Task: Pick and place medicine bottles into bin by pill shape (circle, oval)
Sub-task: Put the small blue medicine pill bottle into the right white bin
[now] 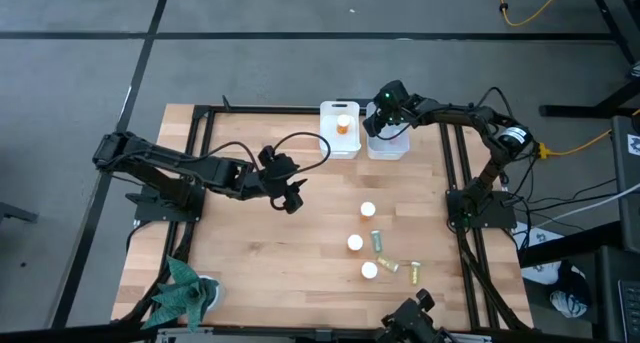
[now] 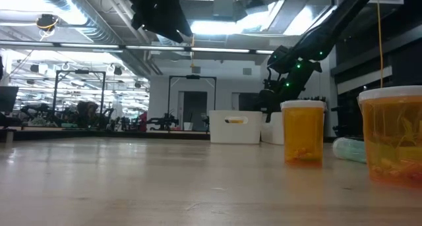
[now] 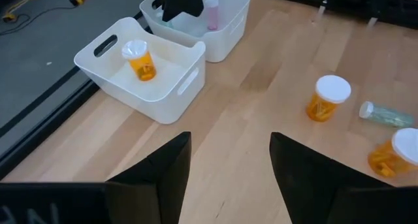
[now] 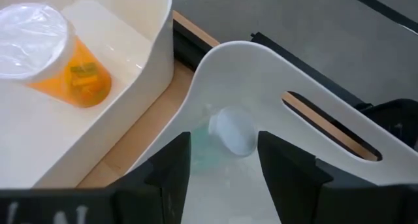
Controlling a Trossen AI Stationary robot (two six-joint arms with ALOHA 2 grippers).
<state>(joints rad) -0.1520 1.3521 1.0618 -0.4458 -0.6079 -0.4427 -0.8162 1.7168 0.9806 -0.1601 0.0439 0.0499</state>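
Note:
Two white bins stand side by side at the table's far edge. The left bin (image 1: 340, 130) holds an upright orange bottle (image 3: 140, 59). My right gripper (image 1: 384, 111) hangs open inside the right bin (image 1: 388, 145), just above a pale green bottle with a white cap (image 4: 230, 131) that lies on the bin's floor. A pink bottle (image 3: 211, 12) stands in the same bin. My left gripper (image 1: 291, 196) is open and empty over the table's middle. Three orange white-capped bottles (image 1: 367, 210) (image 1: 354, 243) (image 1: 369, 270) stand at the right, with small green (image 1: 377, 240) (image 1: 388, 264) and yellow (image 1: 413, 273) ones lying beside them.
A green crumpled thing (image 1: 186, 295) lies at the near left corner. A dark metal frame (image 1: 200, 118) runs round the table's edges. Bare wood (image 1: 250, 253) lies between my left gripper and the near edge.

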